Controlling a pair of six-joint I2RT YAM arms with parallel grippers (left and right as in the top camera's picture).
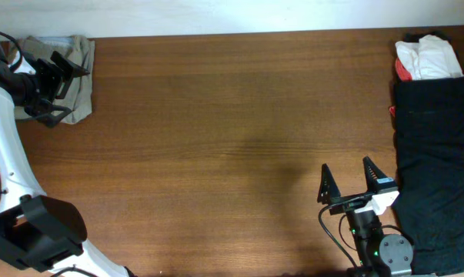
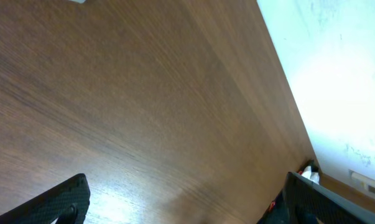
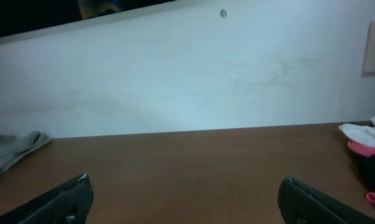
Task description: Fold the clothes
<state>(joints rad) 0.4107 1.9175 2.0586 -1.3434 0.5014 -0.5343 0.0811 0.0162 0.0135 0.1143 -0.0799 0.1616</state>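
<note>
Your left tool hangs at the far left corner of the worktop. Its jaws are spread wide and it holds nothing. In its own wrist view the two fingers stand at the bottom corners of the picture with only bare wood between them. The clothes, a crumpled pair of khaki-beige shorts, lie right under this tool and just beyond it, against the worktop's far edge. You cannot tell from above whether a fingertip touches the cloth.

Your right tool is at the near edge, well apart from the shorts. Its jaws are also wide open and empty, and it points toward the pale wall. In its wrist view the shorts show as a grey-beige fold far off to the tool's left. A black garment lies just to this tool's right. Ahead of the tool and to its right, a white and red bundle rests at that garment's far end.
</note>
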